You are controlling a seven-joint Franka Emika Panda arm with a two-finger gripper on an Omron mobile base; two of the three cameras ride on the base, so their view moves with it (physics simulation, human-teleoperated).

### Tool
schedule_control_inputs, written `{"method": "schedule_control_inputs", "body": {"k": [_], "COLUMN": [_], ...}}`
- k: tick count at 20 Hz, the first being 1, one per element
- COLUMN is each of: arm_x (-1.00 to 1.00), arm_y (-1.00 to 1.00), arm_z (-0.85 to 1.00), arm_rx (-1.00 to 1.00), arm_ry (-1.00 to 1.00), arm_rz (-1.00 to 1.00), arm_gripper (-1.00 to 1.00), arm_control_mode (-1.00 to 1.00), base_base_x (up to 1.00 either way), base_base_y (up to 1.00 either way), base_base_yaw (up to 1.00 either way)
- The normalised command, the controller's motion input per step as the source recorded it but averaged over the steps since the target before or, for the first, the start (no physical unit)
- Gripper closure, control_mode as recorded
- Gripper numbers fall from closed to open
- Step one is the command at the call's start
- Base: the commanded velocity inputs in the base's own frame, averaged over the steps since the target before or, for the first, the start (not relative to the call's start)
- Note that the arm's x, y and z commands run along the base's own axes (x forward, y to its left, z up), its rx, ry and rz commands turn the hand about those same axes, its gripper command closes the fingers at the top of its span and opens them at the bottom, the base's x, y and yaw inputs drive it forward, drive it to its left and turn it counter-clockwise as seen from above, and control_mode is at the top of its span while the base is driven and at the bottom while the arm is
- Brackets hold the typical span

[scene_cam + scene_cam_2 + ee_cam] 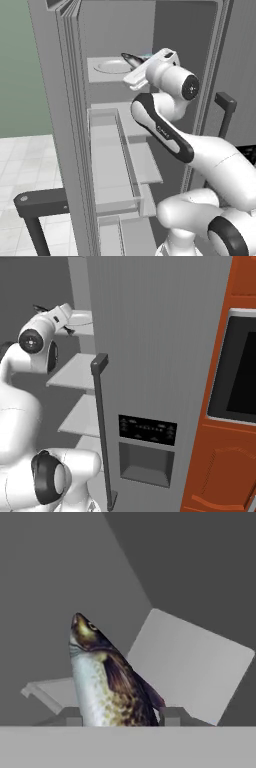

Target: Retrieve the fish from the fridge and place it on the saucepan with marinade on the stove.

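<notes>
The fridge [75,125] is seen with its left door swung open, the pale grey shelves [142,165] and door bins [107,165] exposed in the left base view, while the closed right door with its long dark handle [101,431] and dispenser panel [146,448] is shown in the right base view. The white arm is reached up into the open compartment at the level of the top shelf [107,70], on which a shallow round white dish [114,66] is set. The pincer [122,714] is clenched on the fish [107,679]: in the hand view the body of the fish is seen rising from between the two dark fingertips [172,716], its pointed head uppermost, its belly pale and speckled, its back and fin dark brown. In the left base view the fish [132,60] is seen as a slender dark shape projecting from the end of the hand, over the edge of the dish at the top shelf; whether it touches the dish cannot be told. A pale grey panel [192,662] is seen behind the fish in the hand view. A black wall oven [237,371] set in orange-brown cabinetry [220,466] is seen to the right of the fridge.
</notes>
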Motion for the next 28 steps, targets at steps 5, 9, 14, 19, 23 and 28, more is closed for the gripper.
{"method": "schedule_control_inputs", "body": {"k": [5, 9, 14, 19, 23, 28], "arm_x": [-0.99, -1.00, -0.94, -0.80, -0.37, -0.02], "arm_y": [-0.03, -0.01, -0.16, -0.46, -0.36, -0.11], "arm_z": [0.27, 0.01, 0.00, 0.00, 0.00, 0.00], "arm_rx": [0.03, 0.00, 0.00, 0.00, 0.00, 0.00], "arm_ry": [-0.14, -0.08, 0.00, 0.00, 0.00, 0.00], "arm_rz": [0.07, 0.07, 0.06, 0.01, 0.00, 0.00], "arm_gripper": [1.00, 1.00, 1.00, 1.00, 1.00, 1.00], "arm_control_mode": [-1.00, -1.00, -1.00, -1.00, -1.00, -1.00], "base_base_x": [0.00, 0.00, 0.00, 0.00, 0.00, 0.00], "base_base_y": [0.00, 0.00, 0.00, 0.00, 0.00, 0.00], "base_base_yaw": [0.00, 0.00, 0.00, 0.00, 0.00, 0.00]}}
